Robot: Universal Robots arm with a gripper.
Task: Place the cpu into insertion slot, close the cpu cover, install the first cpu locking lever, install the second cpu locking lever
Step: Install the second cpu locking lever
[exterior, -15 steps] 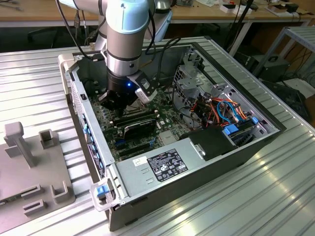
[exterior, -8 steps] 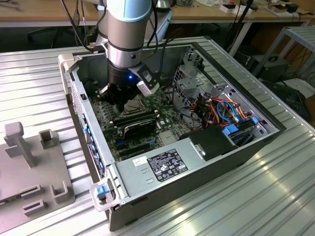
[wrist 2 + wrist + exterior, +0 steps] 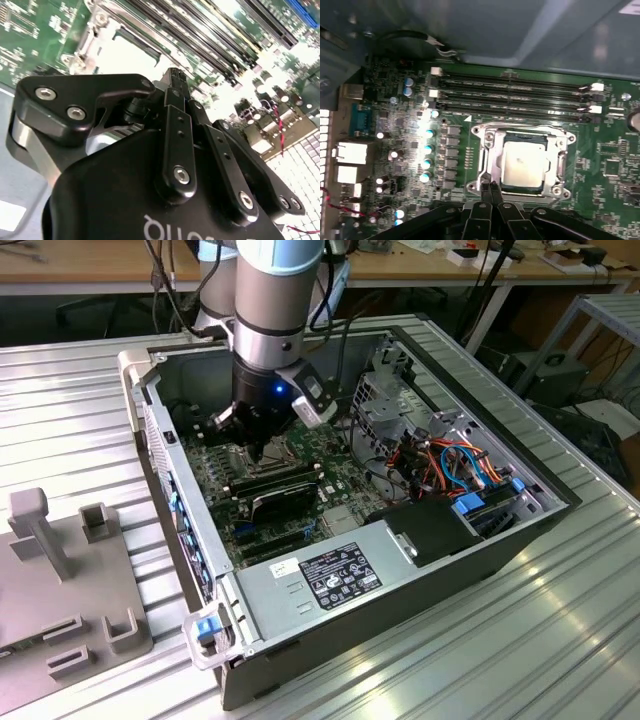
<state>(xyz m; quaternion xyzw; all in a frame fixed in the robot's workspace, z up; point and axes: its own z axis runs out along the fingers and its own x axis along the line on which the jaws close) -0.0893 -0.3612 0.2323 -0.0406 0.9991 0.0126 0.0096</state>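
Motherboard (image 3: 395, 100) inside open case: tool (image 3: 489, 192) pinched narrow at cpu cover (image 3: 490, 155) edge, apparently touching; cpu (image 3: 522, 164) seated.

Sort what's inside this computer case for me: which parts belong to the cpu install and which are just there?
Job:
cpu, seated in the insertion slot
cpu cover, down around it
gripper, shut, at the cover's edge

Just there:
memory slots
power supply
drive cables

The arm (image 3: 268, 300) reaches down from the top centre of the frame into an open computer case (image 3: 330, 570), its gripper (image 3: 255, 445) low over the green motherboard (image 3: 265, 490). A grey fixture (image 3: 70, 580) sits at lower left on the ribbed metal table (image 3: 480, 660).
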